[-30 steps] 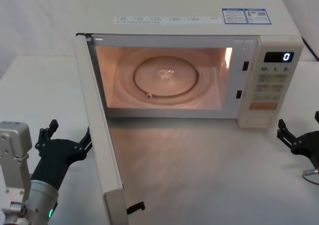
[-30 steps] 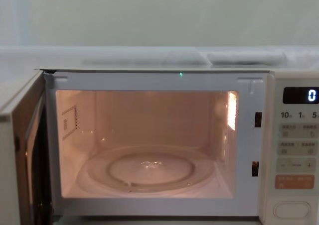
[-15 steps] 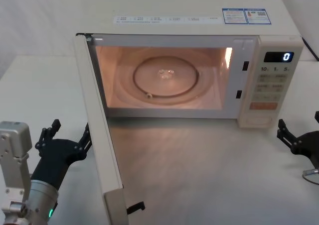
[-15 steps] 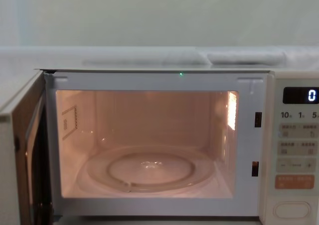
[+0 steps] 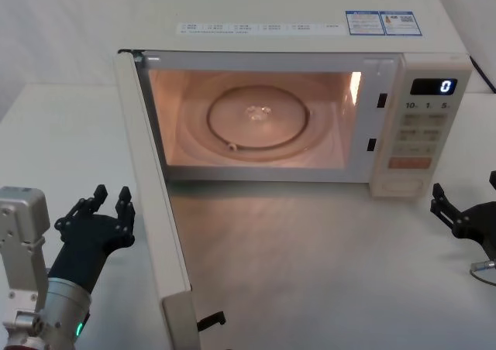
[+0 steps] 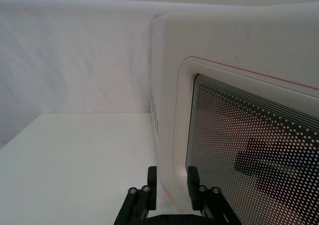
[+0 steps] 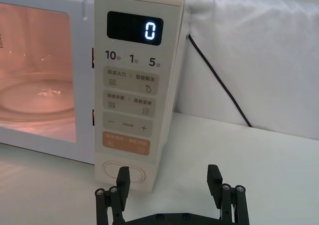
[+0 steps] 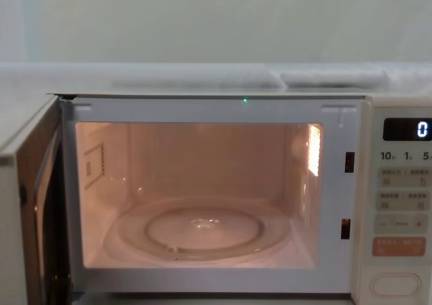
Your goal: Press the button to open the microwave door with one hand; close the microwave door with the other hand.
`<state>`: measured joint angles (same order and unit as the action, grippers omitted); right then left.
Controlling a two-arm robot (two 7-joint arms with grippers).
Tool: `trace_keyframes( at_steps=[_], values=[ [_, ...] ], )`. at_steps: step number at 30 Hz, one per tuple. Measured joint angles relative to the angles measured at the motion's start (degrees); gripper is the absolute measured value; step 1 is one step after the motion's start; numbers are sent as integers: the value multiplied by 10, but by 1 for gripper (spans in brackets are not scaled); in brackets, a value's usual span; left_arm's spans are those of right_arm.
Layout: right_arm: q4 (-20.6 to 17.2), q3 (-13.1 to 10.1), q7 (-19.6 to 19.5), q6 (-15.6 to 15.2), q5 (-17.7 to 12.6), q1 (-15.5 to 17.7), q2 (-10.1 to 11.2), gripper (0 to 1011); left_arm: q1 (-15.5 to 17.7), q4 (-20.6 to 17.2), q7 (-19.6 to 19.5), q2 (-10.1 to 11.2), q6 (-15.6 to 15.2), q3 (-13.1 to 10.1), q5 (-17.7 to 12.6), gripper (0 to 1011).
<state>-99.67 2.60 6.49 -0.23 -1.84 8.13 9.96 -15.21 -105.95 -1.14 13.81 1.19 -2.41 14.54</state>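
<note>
**Standing open: microwave door swung out toward the robot, both grippers clear of it**

Standing wide open, the microwave door [image 5: 159,211] is hinged at the left edge of the microwave [image 5: 310,9], and its long axis runs from that hinge out toward the robot, roughly square to the oven front. Its outer face, with the dark mesh window [image 6: 254,150] and thin pink outline, faces away from the cavity, to the left. The cavity is lit, and the glass turntable [image 5: 258,118] lies flat inside.

Control panel [image 7: 132,85], at the microwave's right end: display reads "0"; below it "10", "1", "5", then rows of small keys with print too fine to read, an orange key [image 7: 126,143], and the plain oval button [image 7: 123,172] at the bottom. Stickers on the microwave's top are illegible.

Left gripper [image 5: 105,211]: just left of the door's outer face, near the middle of its length, fingers set a narrow gap apart and holding nothing; contact with the door cannot be confirmed.

Right gripper [image 7: 169,182]: in front of the microwave, just right of the button, jaws spread wide, empty, not touching the panel.
</note>
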Motion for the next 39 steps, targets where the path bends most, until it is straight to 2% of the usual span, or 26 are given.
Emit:
trace_keyframes(
  at_steps=[8,9,12,13,27,34,39],
  values=[
    [0,0,0,0,0,0,0,1002,0,0,0,0,0,0,0,157],
    [0,0,0,0,0,0,0,1002,0,0,0,0,0,0,0,99],
    [0,0,0,0,0,0,0,1002,0,0,0,0,0,0,0,46],
    [0,0,0,0,0,0,0,1002,0,0,0,0,0,0,0,0],
    [0,0,0,0,0,0,0,1002,0,0,-5,-3,-3,3,0,0],
    [0,0,0,0,0,0,0,1002,-5,-8,-31,-6,-15,20,11,0],
    [0,0,0,0,0,0,0,1002,-11,-19,-46,-5,-27,40,27,0]
  ],
)
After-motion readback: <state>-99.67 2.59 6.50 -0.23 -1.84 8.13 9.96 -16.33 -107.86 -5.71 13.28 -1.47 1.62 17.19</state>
